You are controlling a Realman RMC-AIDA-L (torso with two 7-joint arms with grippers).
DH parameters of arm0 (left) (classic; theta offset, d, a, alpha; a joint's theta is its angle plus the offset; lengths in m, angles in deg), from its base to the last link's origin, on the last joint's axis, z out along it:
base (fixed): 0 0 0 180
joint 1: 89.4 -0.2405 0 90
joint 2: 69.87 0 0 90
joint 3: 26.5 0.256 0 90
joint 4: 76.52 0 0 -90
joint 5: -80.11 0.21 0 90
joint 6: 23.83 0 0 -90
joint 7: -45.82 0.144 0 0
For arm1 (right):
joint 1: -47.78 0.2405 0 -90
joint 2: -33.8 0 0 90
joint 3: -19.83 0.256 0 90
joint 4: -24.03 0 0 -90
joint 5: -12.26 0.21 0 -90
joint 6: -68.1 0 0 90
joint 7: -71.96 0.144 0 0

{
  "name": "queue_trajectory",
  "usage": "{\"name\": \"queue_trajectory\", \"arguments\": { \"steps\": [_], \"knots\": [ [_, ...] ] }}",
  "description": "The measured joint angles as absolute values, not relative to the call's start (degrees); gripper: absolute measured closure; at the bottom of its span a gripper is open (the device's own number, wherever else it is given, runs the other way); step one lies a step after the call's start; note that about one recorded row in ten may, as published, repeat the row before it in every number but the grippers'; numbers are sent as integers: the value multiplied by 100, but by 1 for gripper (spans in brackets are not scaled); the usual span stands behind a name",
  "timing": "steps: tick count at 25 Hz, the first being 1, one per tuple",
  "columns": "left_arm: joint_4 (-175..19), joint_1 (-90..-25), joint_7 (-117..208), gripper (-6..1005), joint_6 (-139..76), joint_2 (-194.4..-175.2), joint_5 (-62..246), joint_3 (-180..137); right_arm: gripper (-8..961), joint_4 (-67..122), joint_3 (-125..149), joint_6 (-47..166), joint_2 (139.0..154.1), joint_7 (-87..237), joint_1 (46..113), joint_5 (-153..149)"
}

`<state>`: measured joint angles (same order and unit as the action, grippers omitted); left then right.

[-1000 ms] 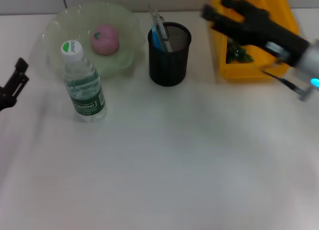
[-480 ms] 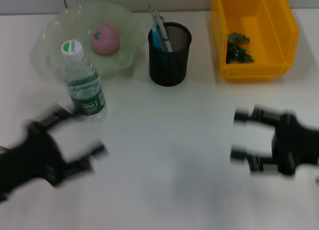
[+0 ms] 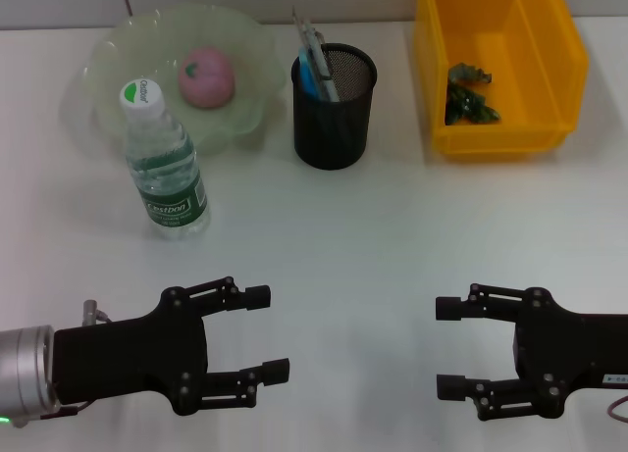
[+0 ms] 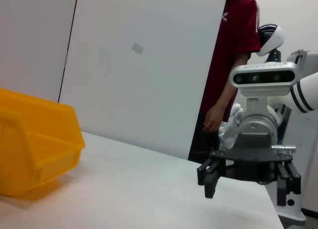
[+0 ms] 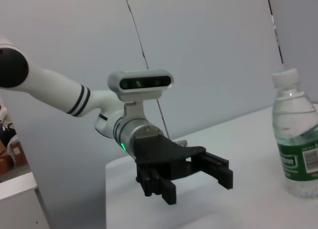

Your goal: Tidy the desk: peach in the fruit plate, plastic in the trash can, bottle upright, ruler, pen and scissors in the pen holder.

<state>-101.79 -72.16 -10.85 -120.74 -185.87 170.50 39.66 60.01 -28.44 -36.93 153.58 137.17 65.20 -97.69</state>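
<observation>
Both claws empty, jaws spread: left claw lower left, right claw lower right. Peach in fruit plate, bottle upright at upper left; left claw nearer. Nothing appears left to grasp.

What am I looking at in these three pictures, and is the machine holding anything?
A two-armed robot at a white table. The head view looks down from above; each wrist view shows the opposite arm. The left gripper and right gripper hover low near the robot, fingers open, holding nothing. Farther back: a clear plastic water bottle standing upright, a pink peach in a pale green plate, a black mesh pen holder with stationery inside, and a yellow bin holding crumpled green plastic.
</observation>
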Motion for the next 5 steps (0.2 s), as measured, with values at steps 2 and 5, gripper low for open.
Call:
{"name": "queue_trajectory", "arguments": {
  "steps": [2,5],
  "knots": [
    [-10183,-7220,-1083,184,-12063,-18589,17046,3935,136,5932,-2853,-3590,15356,13716,6565,-9776],
    [-10184,-7230,-1078,184,-12056,-18589,17050,3876,136,5889,-2855,-3542,15349,13716,6593,-9778]
  ]
}}
